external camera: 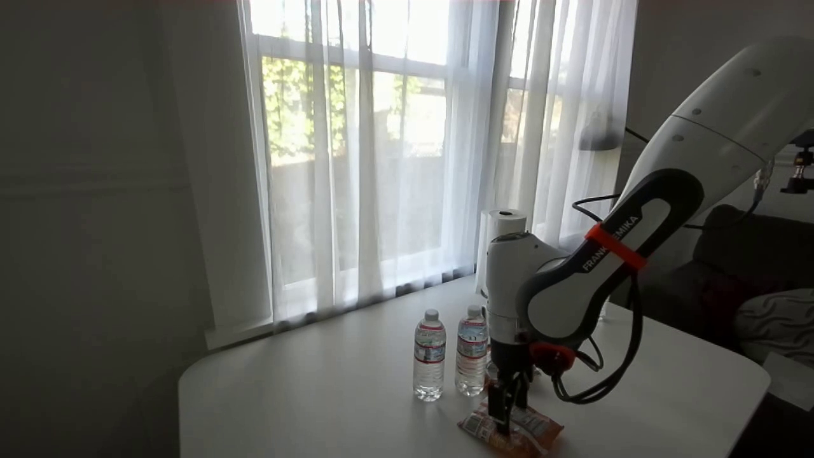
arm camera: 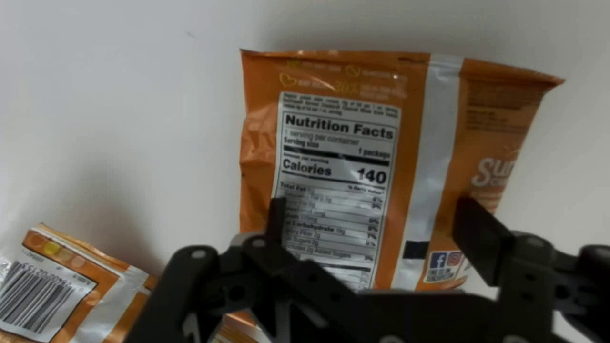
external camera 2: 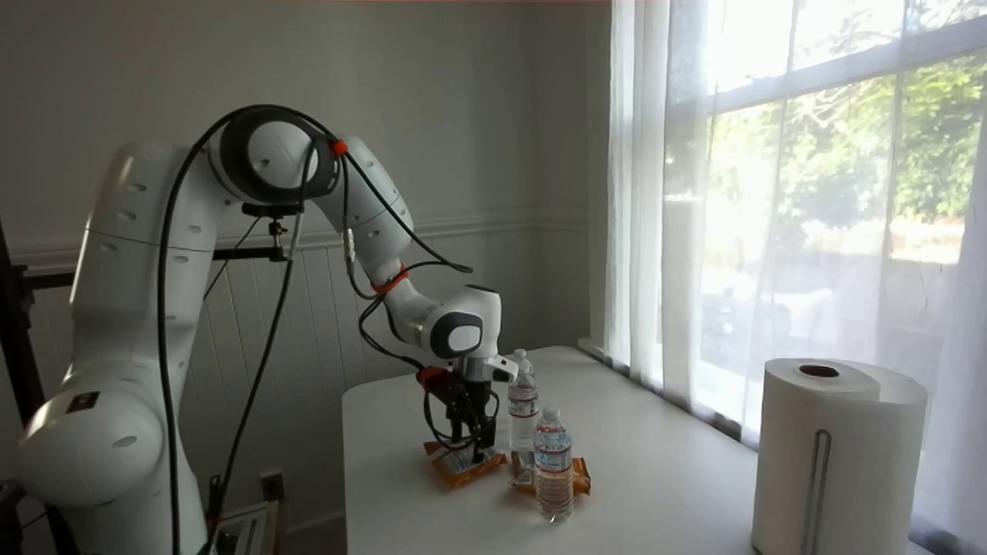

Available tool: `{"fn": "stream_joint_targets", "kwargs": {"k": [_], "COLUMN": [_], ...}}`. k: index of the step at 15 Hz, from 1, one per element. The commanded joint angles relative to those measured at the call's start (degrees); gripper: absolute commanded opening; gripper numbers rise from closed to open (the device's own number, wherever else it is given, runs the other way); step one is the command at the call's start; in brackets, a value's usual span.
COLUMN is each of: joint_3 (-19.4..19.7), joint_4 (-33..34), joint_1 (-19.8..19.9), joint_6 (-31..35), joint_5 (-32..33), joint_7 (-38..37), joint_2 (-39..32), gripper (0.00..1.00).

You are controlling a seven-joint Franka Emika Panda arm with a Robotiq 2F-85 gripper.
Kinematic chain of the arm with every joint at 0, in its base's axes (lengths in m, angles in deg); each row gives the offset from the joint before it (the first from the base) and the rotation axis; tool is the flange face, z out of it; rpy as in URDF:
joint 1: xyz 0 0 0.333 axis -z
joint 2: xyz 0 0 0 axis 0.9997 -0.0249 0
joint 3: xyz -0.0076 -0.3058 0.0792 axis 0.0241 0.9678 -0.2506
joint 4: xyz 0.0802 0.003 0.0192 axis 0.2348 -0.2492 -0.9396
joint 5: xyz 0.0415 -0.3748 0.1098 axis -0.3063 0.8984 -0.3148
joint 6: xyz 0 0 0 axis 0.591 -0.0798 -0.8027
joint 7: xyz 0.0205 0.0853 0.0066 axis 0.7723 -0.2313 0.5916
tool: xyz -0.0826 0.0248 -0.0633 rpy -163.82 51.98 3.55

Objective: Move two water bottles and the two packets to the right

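While fingers [arm camera: 481, 243] stand wide at one SunChips packet [arm camera: 371, 166] (move likely pending), second packet [external camera 2: 524, 474] and two water bottles [external camera 2: 554, 462] sit at its two-to-three o'clock in an exterior view; their progress unclear.

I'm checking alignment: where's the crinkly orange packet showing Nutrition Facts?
In the wrist view, the crinkly orange packet lies right of centre beneath the open black gripper, with a barcoded orange packet at lower left.

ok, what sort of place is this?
Most likely a room in a home: sheer curtains, what look like a dark sofa and patterned cushion, and a paper-towel roll on the white table.
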Motion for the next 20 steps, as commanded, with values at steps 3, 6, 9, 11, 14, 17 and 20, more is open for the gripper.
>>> {"fn": "stream_joint_targets", "kwargs": {"k": [3,6,9,11,14,17,20], "joint_3": [0.1,0.5,1.2,1.9,2.7,3.3,4.3], "joint_4": [1.7,1.7,0.7,0.1,-0.8,-1.7,-2.4], "joint_1": [-1.0,-1.1,-0.9,-0.6,0.5,1.9,3.3], "joint_6": [1.3,0.4,-2.7,-5.6,-11.6,-17.7,-24.7], "joint_5": [-1.1,-0.3,0.8,1.8,2.6,2.7,5.7], "joint_7": [-1.2,-1.2,-1.5,-1.4,-0.3,1.7,4.1], "joint_2": [-2.1,-0.2,3.5,5.9,9.7,13.1,16.3], "gripper": [0.43,0.24,0.05,0.00,0.00,0.00,0.00]}}
